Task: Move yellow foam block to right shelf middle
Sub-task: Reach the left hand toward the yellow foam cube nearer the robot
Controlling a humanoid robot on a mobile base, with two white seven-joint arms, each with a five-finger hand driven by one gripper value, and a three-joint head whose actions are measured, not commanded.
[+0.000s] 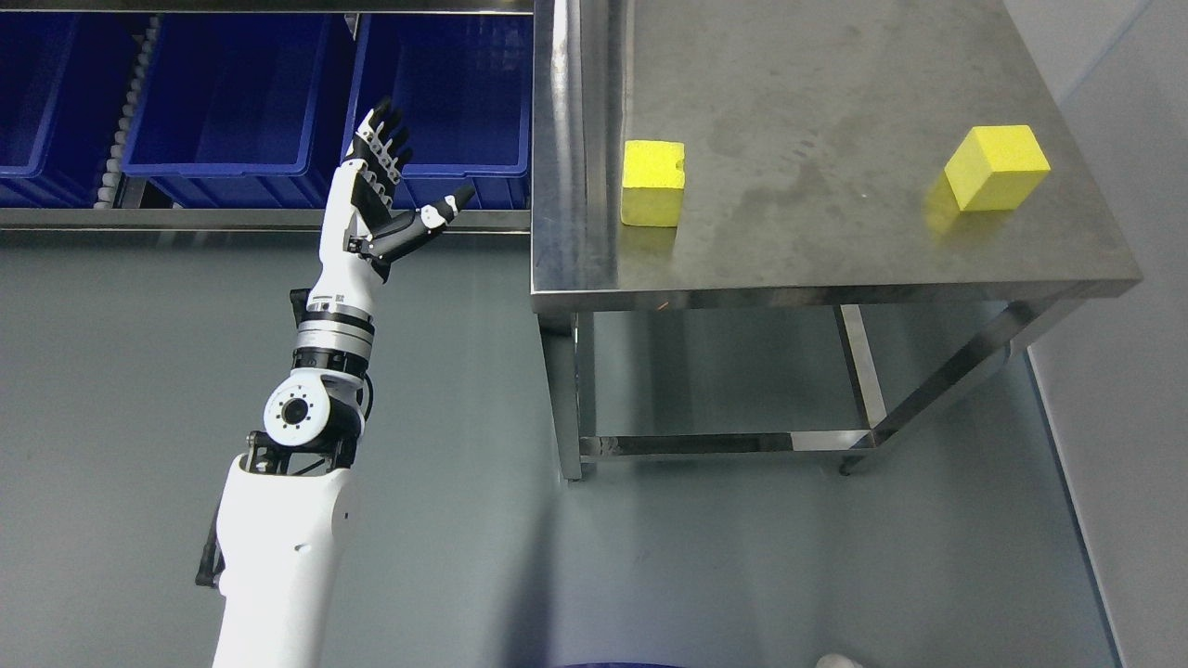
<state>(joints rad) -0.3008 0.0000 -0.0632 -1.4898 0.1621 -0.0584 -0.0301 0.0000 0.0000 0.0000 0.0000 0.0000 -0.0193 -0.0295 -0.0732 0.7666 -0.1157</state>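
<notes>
Two yellow foam blocks lie on a steel table point(835, 250). One block point(652, 182) sits near the table's left edge. The other block point(996, 167) sits near the right edge, turned at an angle. My left hand point(399, 176) is raised in front of the shelf on the left, well left of the table. Its fingers are spread and it holds nothing. The right arm does not show.
Blue plastic bins point(232, 93) stand on a steel shelf point(232, 219) at the upper left. The table's legs and lower rail point(724, 445) stand on a grey floor. A pale wall point(1123, 371) runs along the right.
</notes>
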